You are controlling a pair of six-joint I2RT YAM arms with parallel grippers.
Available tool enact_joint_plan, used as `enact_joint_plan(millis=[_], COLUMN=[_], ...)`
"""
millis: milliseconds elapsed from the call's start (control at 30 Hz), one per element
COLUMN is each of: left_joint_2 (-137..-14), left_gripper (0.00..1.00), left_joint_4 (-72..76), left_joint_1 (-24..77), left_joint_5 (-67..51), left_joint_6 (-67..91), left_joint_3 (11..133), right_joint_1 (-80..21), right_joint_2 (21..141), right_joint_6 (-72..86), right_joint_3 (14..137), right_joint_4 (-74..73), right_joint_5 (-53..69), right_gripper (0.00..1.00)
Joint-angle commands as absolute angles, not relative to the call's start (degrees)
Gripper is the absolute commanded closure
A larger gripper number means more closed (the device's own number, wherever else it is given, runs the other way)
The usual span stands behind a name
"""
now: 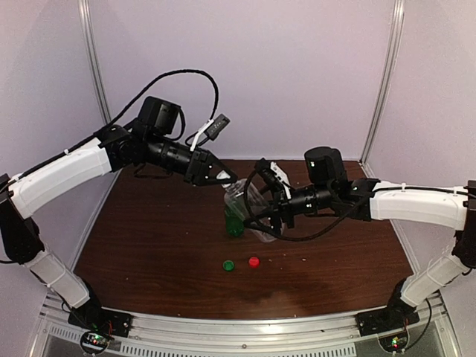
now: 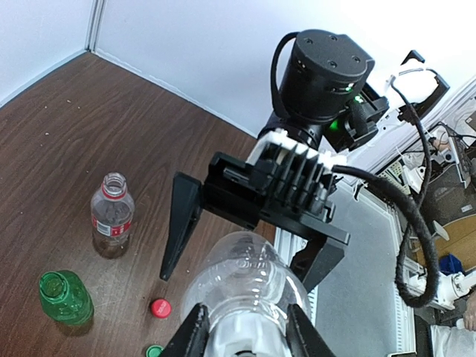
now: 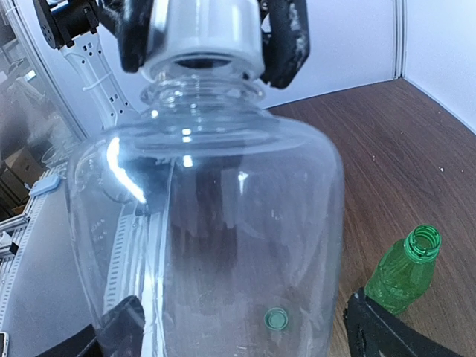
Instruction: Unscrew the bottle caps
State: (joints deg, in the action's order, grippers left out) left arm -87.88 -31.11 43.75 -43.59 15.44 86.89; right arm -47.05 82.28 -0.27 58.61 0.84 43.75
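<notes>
Brown wooden surface [image 1: 149, 245], pale walls behind. Left gripper [image 2: 247, 320] clenched on white cap [image 3: 204, 30] of wide clear bottle [image 3: 208, 223]. Right gripper [image 3: 242, 312] closing around that bottle's body; bottle tilted between arms. Green bottle [image 2: 65, 297] and red-labelled bottle [image 2: 111, 216] upright, uncapped. Red cap [image 2: 160, 307] and green cap [image 2: 154, 350] side by side on surface near green bottle.

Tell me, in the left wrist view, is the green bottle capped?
No, the neck of the green bottle is open, and a green cap lies loose on the table.
</notes>
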Motion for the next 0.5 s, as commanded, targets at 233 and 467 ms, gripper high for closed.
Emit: enact_joint_plan(millis=[233,467], left_joint_2=[-89.13,-89.44], left_gripper=[1.00,1.00], left_joint_4=[-26.29,-25.00], left_joint_1=[43.68,43.75], left_joint_5=[-34.40,-25.88], left_joint_6=[26.90,35.07], left_joint_3=[86.39,83.92], right_joint_1=[-49.88,-55.21], right_joint_2=[80.68,80.36], right_joint_6=[-2.69,-6.36], right_joint_3=[58.72,57.08], right_joint_4=[1.88,2.47], right_joint_5=[29.08,6.54], right_gripper=[0.43,0.60])
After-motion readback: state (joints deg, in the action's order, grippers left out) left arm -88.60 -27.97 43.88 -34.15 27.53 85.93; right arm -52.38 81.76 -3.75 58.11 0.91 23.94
